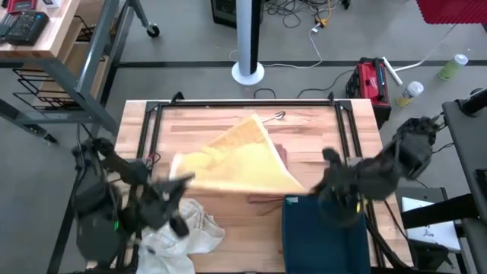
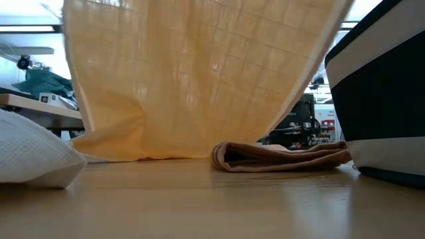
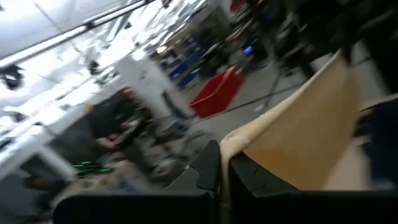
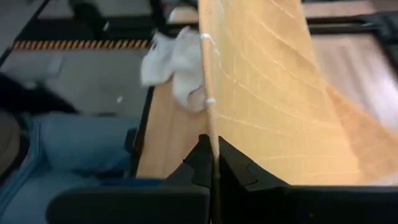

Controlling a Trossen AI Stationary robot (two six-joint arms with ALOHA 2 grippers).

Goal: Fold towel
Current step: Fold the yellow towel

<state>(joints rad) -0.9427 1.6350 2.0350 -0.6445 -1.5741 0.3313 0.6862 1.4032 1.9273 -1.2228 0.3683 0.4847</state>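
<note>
Low view crops the yellow towel (image 2: 192, 79) both clamped end effectors hold.

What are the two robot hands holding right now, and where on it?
Both hold the yellow towel by its edge: the left hand and the right hand are each shut on the hem, lifting it above the table.
</note>
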